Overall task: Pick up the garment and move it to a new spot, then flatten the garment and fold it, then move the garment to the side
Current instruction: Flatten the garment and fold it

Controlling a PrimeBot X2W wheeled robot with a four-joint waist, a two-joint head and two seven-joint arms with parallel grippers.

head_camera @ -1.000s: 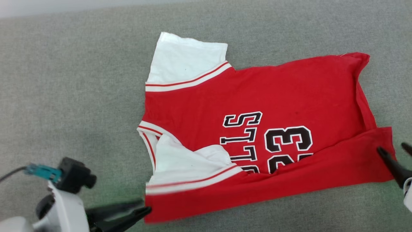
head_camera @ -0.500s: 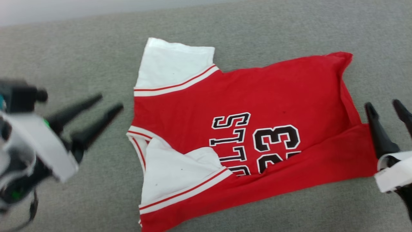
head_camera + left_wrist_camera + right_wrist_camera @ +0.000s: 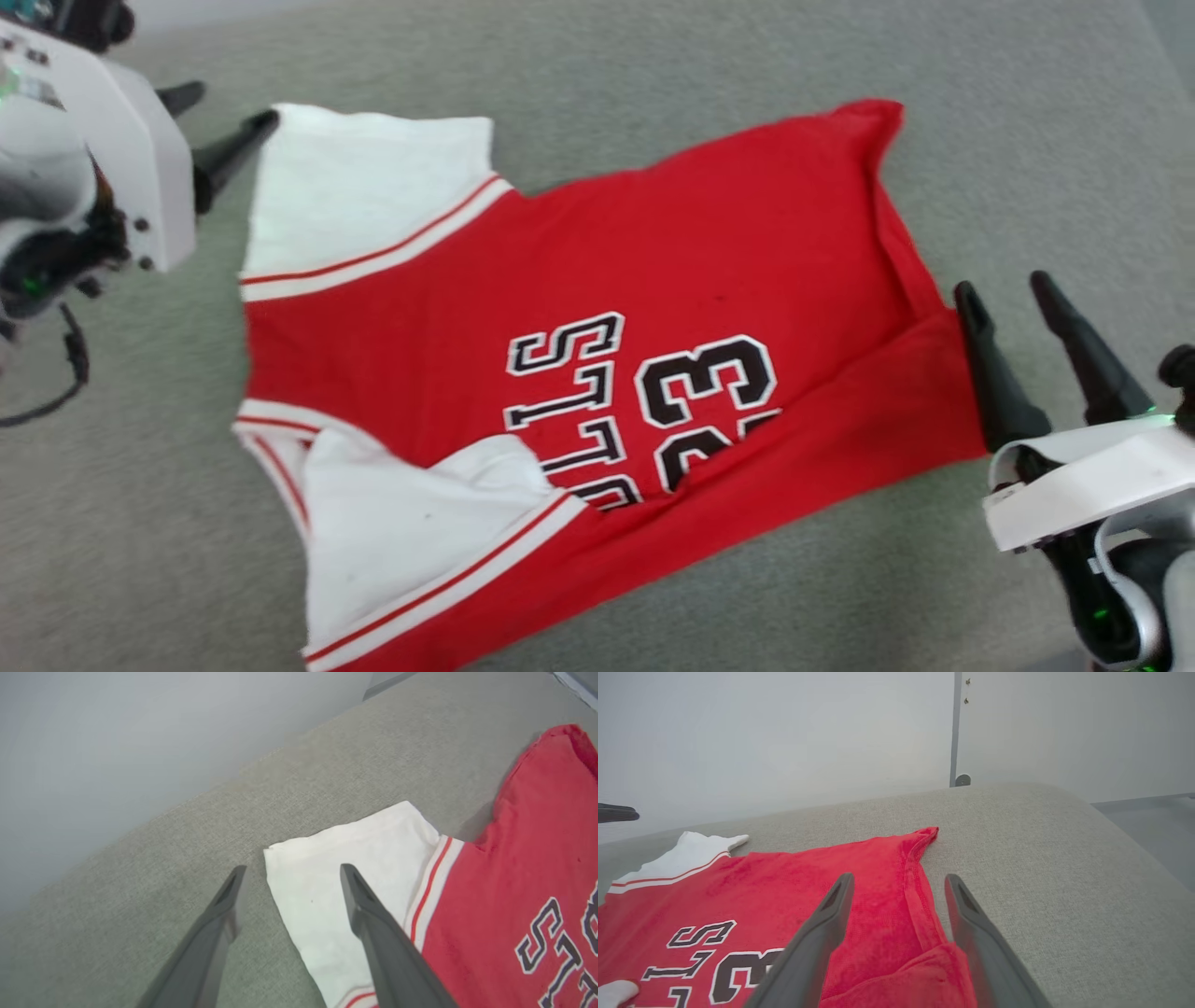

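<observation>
The garment, a red jersey with white sleeves and a black "23", lies spread on a grey fabric surface. Its near long edge is folded up over the lower lettering. My left gripper is open at the far white sleeve. In the left wrist view that gripper has its fingers on either side of the sleeve's corner, slightly above it. My right gripper is open beside the hem. In the right wrist view it hovers over the garment's hem edge, holding nothing.
The grey surface has free room around the garment on all sides. A pale wall rises behind it. At the right the surface rounds off toward a lower floor. A black cable hangs from my left arm.
My left gripper has opened, left the garment's near corner and travelled up to the far white sleeve. The right gripper has come further into view. The head camera has shifted.
</observation>
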